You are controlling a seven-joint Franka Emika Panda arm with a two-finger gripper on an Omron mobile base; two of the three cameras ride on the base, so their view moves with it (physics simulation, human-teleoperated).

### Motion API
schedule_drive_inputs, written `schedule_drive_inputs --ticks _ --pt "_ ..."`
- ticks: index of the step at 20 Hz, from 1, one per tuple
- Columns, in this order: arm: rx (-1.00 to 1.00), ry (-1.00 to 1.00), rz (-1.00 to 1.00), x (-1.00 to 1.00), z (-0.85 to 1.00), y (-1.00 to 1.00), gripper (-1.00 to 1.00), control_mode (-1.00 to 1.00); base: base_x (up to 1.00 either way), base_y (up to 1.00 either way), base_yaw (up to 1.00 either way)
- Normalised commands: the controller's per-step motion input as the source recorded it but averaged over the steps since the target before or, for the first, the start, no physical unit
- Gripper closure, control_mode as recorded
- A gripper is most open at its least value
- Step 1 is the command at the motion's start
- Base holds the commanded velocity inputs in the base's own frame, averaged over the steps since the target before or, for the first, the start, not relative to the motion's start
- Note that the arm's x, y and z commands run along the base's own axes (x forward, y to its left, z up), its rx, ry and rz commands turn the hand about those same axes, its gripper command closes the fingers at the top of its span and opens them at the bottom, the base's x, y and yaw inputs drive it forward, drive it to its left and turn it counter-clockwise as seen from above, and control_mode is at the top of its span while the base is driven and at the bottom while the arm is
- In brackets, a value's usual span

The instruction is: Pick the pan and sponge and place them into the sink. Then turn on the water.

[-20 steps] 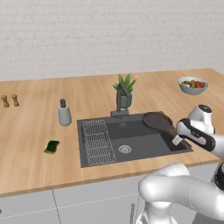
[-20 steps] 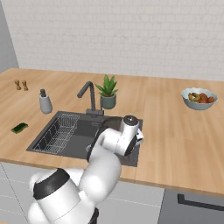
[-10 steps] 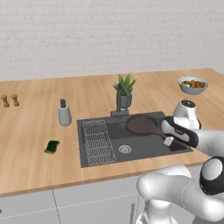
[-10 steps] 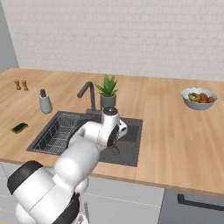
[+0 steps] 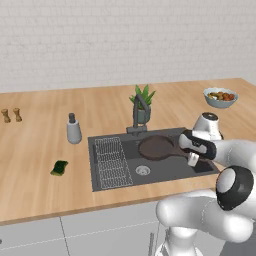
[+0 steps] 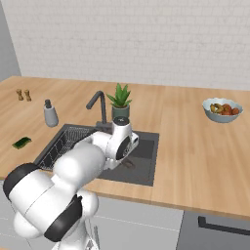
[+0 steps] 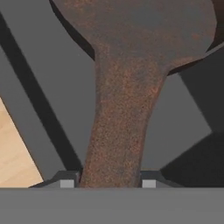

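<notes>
My gripper (image 5: pixel 193 159) is shut on the long handle of the dark brown pan (image 5: pixel 156 147), and holds it low over the right half of the sink (image 5: pixel 167 174). In the hand view the rusty handle (image 7: pixel 118 131) runs up from between my fingertips (image 7: pixel 65 182) to the round pan body, with the grey basin below. The green sponge (image 5: pixel 59 168) lies on the counter left of the sink; the right base view also has this sponge (image 6: pixel 21 143). The dark curved faucet (image 5: pixel 138 111) stands behind the basin, and the water is out of view.
A wire rack (image 5: pixel 111 161) fills the sink's left side, beside a round drain (image 5: pixel 142 170). A potted plant (image 5: pixel 144 100) stands behind the faucet. A soap dispenser (image 5: pixel 73 129) and two shakers (image 5: pixel 11 115) are on the left, a bowl of food (image 5: pixel 220 96) at the far right.
The arm has swung left and down with the pan, from the sink's right edge to over the basin. The sponge has not moved.
</notes>
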Motion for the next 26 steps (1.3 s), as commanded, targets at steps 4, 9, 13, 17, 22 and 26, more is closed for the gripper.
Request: schedule_drive_inputs --ticks 4,9,13,17,22,26 --pt "-0.04 0.05 0.19 0.29 0.0 0.04 1.0 -1.0 0.0 0.0 0.0" --pt "-0.07 0.08 0.08 0.29 -0.03 0.15 1.0 -1.0 0.0 0.0 0.0" --pt "-0.05 0.03 0.01 0.26 -0.19 0.13 1.0 -1.0 0.0 0.0 0.0" --pt "0.0 0.0 0.08 0.08 -0.29 0.0 1.0 -1.0 0.0 0.0 0.0" --pt "-0.01 0.0 0.06 0.05 -0.24 0.05 1.0 -1.0 0.0 0.0 0.0" --pt "-0.06 0.04 0.0 0.24 -0.25 0.24 1.0 -1.0 0.0 0.0 0.0"
